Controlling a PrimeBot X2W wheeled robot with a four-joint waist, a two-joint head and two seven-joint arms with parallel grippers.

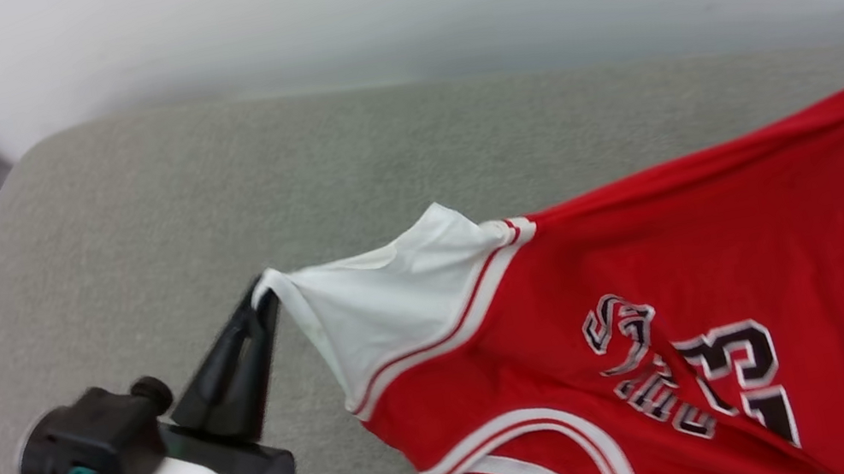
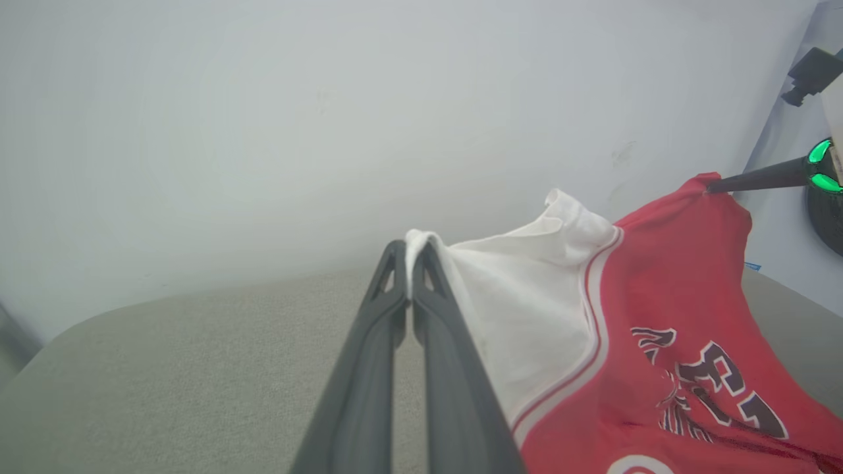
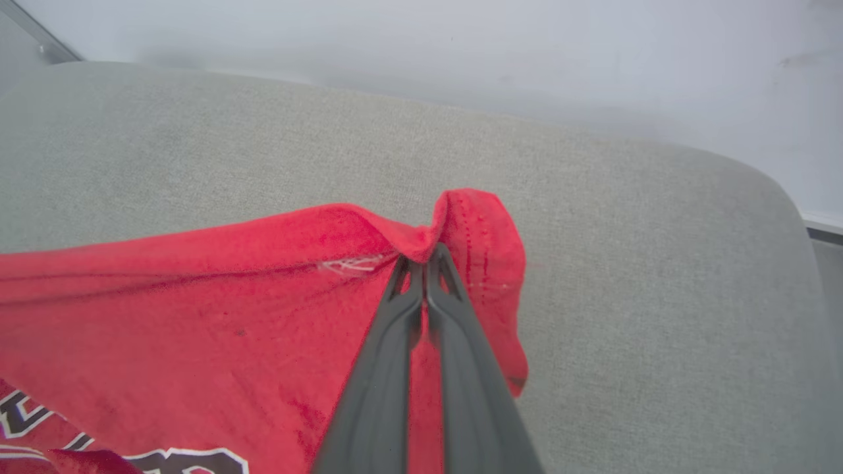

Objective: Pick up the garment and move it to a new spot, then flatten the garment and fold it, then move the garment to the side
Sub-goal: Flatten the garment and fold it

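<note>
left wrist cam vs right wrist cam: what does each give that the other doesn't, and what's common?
Left wrist: the left claw shut on the white sleeve of the garment, plus the right claw seen from the side, pinching a red corner.
Right wrist: a close-up of that corner's stitched hem and a bit of white thread beside the closed fingertips.
Both: the red garment held by a claw, its black lettering, the grey padded surface and the pale wall.

A: Left gripper (image 1: 265, 297)?
B: Fingers pressed together on the jersey (image 1: 651, 257), at its white sleeve. They point up and right, pale wrist below.
A: Right gripper (image 3: 425, 255)?
B: Clamped too, on a red corner.
</note>
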